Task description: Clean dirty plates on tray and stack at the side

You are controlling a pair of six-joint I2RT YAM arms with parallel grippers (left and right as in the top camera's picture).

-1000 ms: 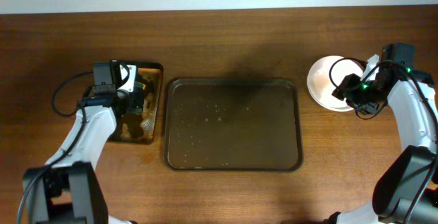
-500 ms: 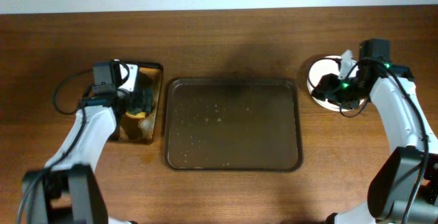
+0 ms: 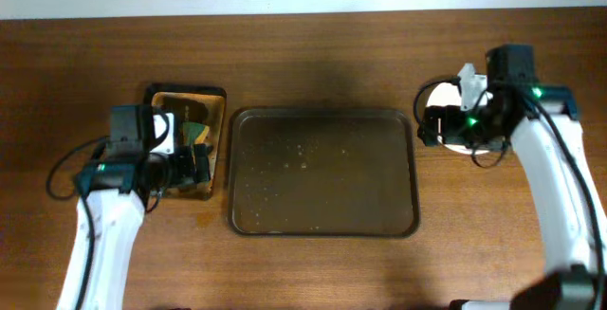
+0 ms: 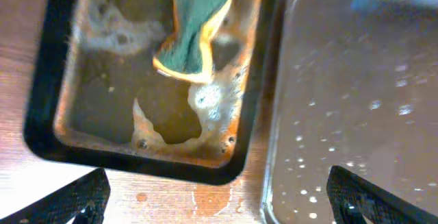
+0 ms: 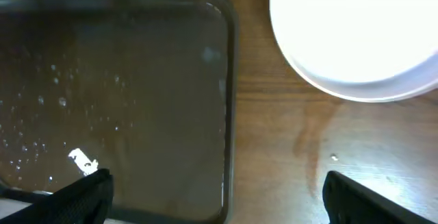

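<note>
Beside the tray, left fingers and right fingers are spread wide, holding nothing.

Overhead, the right gripper covers much of the plates at 3 o'clock; their number cannot be told. The right wrist view cuts them off at 1 o'clock, glaring white. The left wrist view is blurred.

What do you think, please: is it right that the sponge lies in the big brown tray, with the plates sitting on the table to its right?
Not quite. The sponge lies in the small black tray, beside the big brown tray, as the left wrist view shows. The plates do sit on the table to the big tray's right.
</note>
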